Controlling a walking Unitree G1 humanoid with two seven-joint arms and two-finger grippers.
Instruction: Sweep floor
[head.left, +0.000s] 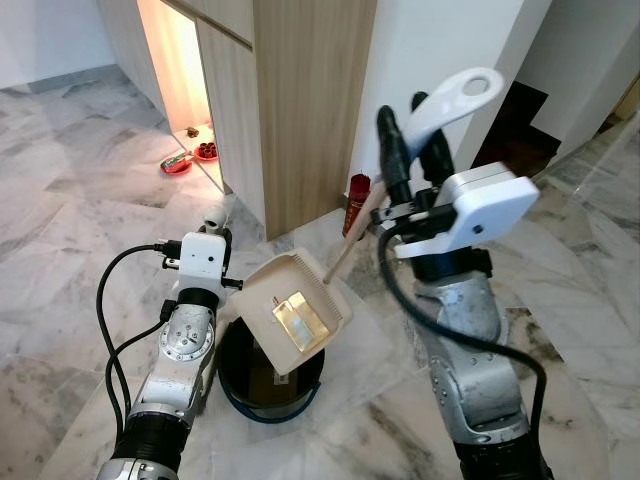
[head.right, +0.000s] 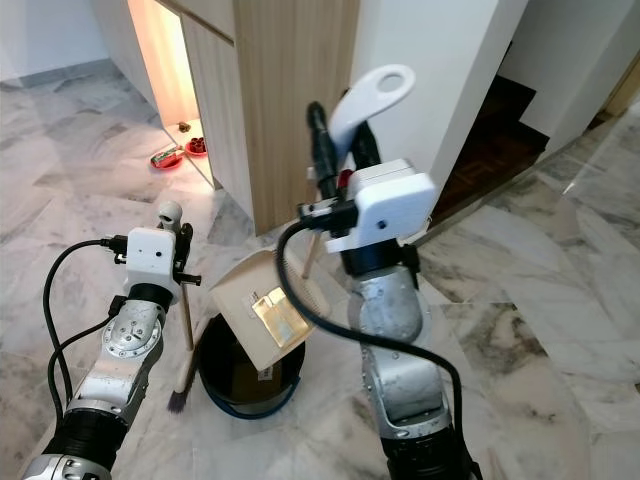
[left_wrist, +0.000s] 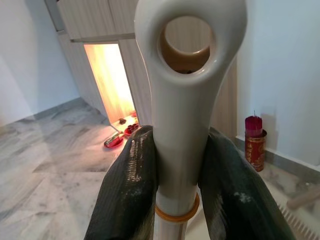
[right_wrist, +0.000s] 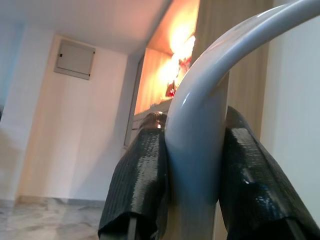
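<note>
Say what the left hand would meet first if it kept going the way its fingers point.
Likely nothing close: the left hand, shut on the broom handle, points up and forward. Beyond it stands the wooden cabinet, though depth is hard to judge.

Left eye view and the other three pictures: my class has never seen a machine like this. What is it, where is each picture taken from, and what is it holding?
This is a humanoid robot with two silver arms. The two eye views look down from a camera on its head. Each wrist view looks along one gripper's two black fingers.

The left gripper is shut on the cream broom handle with a round hole. The right gripper is shut on the white looped handle of a beige plastic dustpan. The pan is tilted above a round black bin on the grey marble floor. A yellowish flat scrap lies in the pan.
</note>
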